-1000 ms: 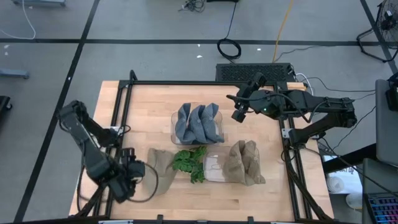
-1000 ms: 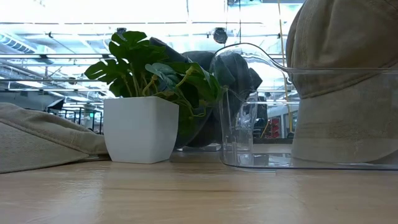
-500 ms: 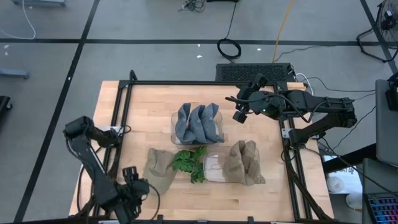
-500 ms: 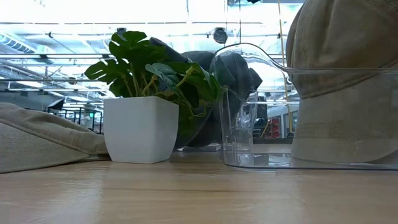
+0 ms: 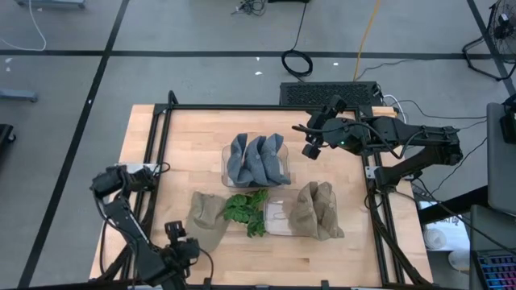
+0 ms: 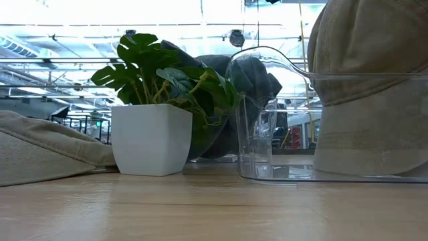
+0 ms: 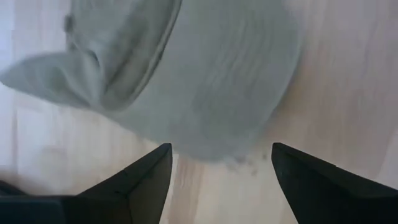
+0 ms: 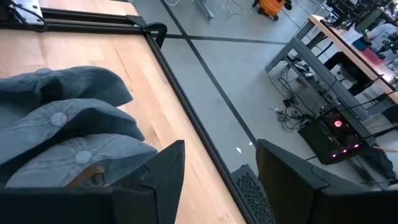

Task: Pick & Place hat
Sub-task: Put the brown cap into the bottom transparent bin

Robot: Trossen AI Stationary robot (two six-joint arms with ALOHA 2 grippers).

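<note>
Left gripper [image 5: 179,251]: low at the table's near edge, left of centre, fingers spread wide and empty. In its wrist view the two dark fingers frame the loose tan hat [image 7: 186,74] without touching it.

Loose tan hat [image 5: 207,222]: lies flat on the wooden table [image 5: 161,153], just left of the potted plant [image 5: 247,211], outside both bins. In the low view its cloth [image 6: 47,150] runs up against the plant's white pot [image 6: 151,138].

Centre, far side: clear bin [image 5: 226,153] holding blue-grey hats [image 5: 258,159].

Centre-right, near side: second clear bin [image 5: 274,216] holding tan hats [image 5: 315,209], with free floor space on its left half.

Right gripper [image 5: 310,147]: hovers above the table just right of the blue-hat bin, fingers apart, nothing held. It looks to be waiting.

Progress (judgement): several hats already binned by colour; one tan hat is not yet in a bin. Remaining: grasp it, carry it past the plant, and release it in the tan bin.
</note>
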